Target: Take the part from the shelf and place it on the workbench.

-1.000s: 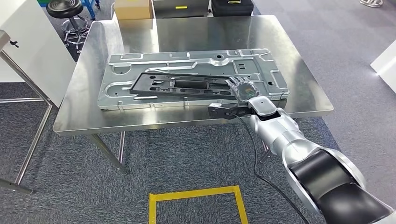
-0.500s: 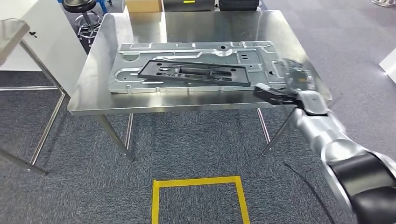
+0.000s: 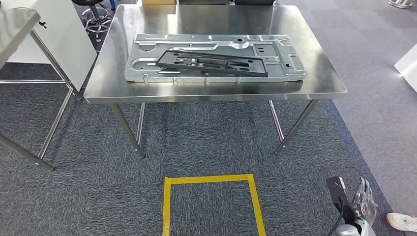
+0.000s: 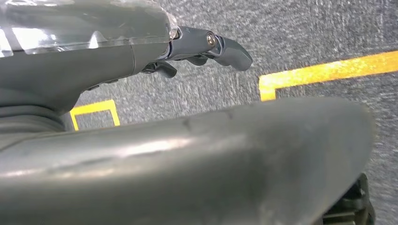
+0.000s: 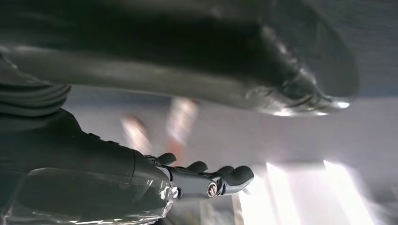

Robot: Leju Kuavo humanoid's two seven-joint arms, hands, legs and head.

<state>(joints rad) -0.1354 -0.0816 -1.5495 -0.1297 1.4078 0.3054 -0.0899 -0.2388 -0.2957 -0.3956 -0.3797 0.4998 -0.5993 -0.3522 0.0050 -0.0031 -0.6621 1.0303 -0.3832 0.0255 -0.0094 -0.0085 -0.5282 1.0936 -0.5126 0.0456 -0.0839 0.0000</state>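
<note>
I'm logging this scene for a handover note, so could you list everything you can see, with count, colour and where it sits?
Workbench: one, bare steel, centre of the head view.
Metal panel: one, silver-grey stamped sheet, lying flat on the workbench.
Black part: one, black flat frame, lying on top of the metal panel.
Floor marking: one, yellow taped square outline, on the grey carpet in front of the workbench.
Second table: one, steel, at the left edge.
Stool: one, black seat, behind the workbench, far left.
Shoe: one, white, a person's, at the lower right corner.
Left hand: holds nothing, fingers loosely extended, hanging over the carpet.
Right hand: holds nothing, fingers slightly curled, lowered at the robot's side.
</note>
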